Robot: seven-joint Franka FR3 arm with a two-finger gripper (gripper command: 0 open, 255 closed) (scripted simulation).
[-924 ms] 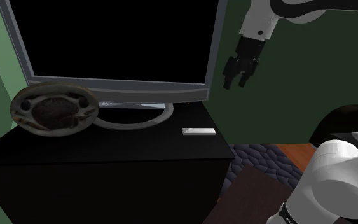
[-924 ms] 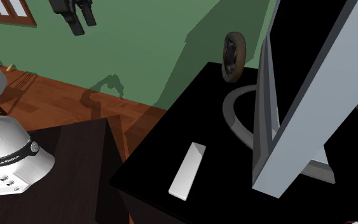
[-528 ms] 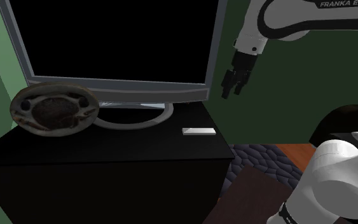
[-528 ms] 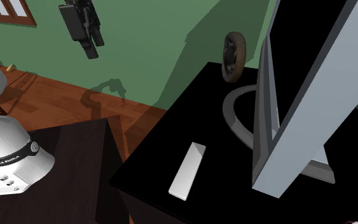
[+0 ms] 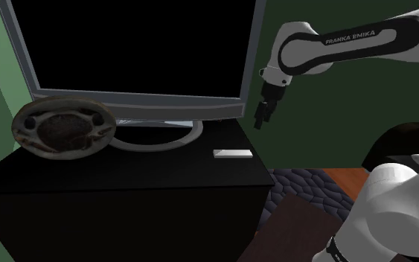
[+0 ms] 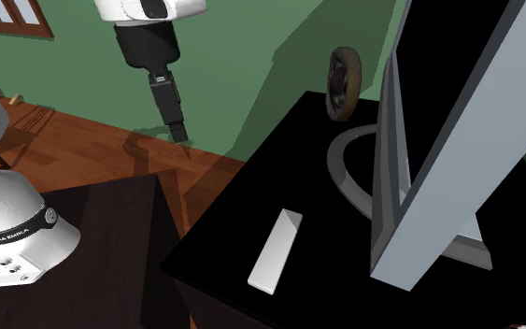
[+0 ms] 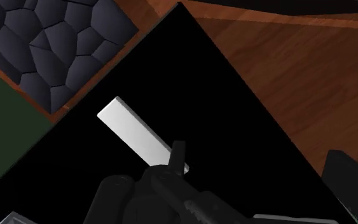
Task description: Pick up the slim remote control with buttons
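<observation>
Tagger: Gripper (image 5: 260, 123) dropped lower, closer to the black cabinet (image 5: 126, 175), versus 0.9 s ago. Rest unmoved.
Checker: Left to right?
Tagger: Brown disc (image 5: 65, 128), monitor (image 5: 137, 52), white remote (image 5: 233, 154) lying flat at monitor's 5 o'clock near the cabinet edge. Gripper at remote's 1 o'clock, above, not touching.
Checker: Gripper opening?
Tagger: Can't tell.

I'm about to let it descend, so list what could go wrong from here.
The remote lies flat and slim on the black cabinet, so the gripper may strike the top or slip off it. It also sits near the cabinet's edge; a nudge could push it off. The monitor stands close by; the arm might clip it.
</observation>
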